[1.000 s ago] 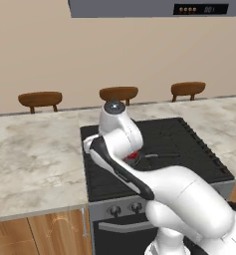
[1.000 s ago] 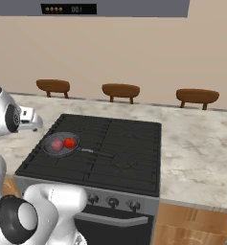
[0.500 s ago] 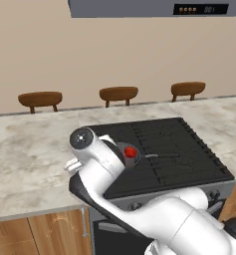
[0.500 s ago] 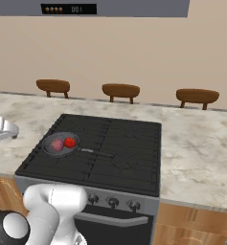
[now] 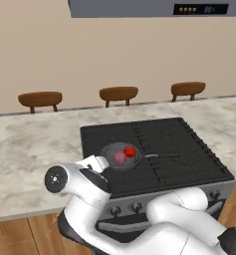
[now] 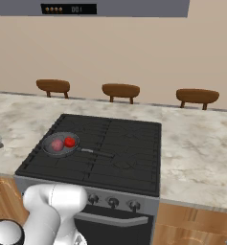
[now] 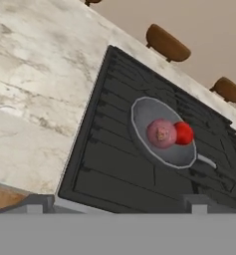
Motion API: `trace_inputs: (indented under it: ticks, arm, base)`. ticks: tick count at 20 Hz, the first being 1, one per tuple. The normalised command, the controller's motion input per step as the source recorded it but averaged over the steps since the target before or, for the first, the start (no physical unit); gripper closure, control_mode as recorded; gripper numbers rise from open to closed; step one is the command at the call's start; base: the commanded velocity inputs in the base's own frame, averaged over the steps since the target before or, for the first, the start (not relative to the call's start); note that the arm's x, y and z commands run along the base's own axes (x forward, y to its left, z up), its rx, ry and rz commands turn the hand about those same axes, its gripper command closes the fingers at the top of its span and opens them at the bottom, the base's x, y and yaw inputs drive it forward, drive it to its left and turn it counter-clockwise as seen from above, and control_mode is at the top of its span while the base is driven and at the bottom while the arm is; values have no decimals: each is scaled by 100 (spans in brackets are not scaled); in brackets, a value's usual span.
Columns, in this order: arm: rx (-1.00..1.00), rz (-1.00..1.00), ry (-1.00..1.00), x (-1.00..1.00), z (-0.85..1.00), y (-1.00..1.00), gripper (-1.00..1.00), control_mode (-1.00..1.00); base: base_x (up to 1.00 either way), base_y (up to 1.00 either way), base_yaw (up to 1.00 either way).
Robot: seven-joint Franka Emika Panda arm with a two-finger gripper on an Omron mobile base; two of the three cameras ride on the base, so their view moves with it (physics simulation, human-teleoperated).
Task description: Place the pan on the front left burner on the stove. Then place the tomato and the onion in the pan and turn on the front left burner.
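The dark grey pan [image 5: 107, 151] [image 6: 48, 150] [image 7: 141, 112] rests on the front left burner [image 5: 100, 173] [image 6: 41, 163] of the black stove [image 5: 189, 149] [image 6: 134, 139], handle pointing right. In the pan lie the glossy red tomato [image 5: 130, 151] [image 6: 70, 141] [image 7: 183, 133] and, touching it, the duller pinkish onion [image 5: 119, 158] [image 6: 57, 144] [image 7: 161, 133]. My gripper [image 7: 117, 205] is open and holds nothing. It hangs low off the stove's front left corner, looking across the burner at the pan, with its fingertips [image 7: 39, 203] spread wide.
Round knobs [image 6: 113, 202] [image 5: 135, 206] line the stove's grey front, above the oven handle [image 6: 110, 220]. Marble counter [image 5: 25, 149] [image 6: 196, 148] runs on both sides. Three brown stools [image 5: 118, 93] stand behind it. My white arm curls in front of the stove's left end.
The arm has swung from above the stove down and to the left, to the stove's front left corner. Pan, tomato and onion have stayed put. The gripper has stayed open.
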Motion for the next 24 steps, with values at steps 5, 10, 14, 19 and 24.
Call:
trace_inputs:
  ticks: [5, 10, 14, 19, 24]
  arm:
    - [0, 0, -17, -21, -43, 3, -100, -100]
    - [1, 3, -12, -13, -48, 3, -100, -100]
    - [6, 6, -12, -20, -52, 2, -100, -100]
    - [14, 2, -13, -18, -57, 0, -100, -100]
    - [23, 0, -15, -8, -39, 0, -100, -100]
  base:
    - [0, 0, 0]
    - [0, 0, 0]
    - [0, 0, 0]
    - [0, 0, 0]
    - [0, 0, 0]
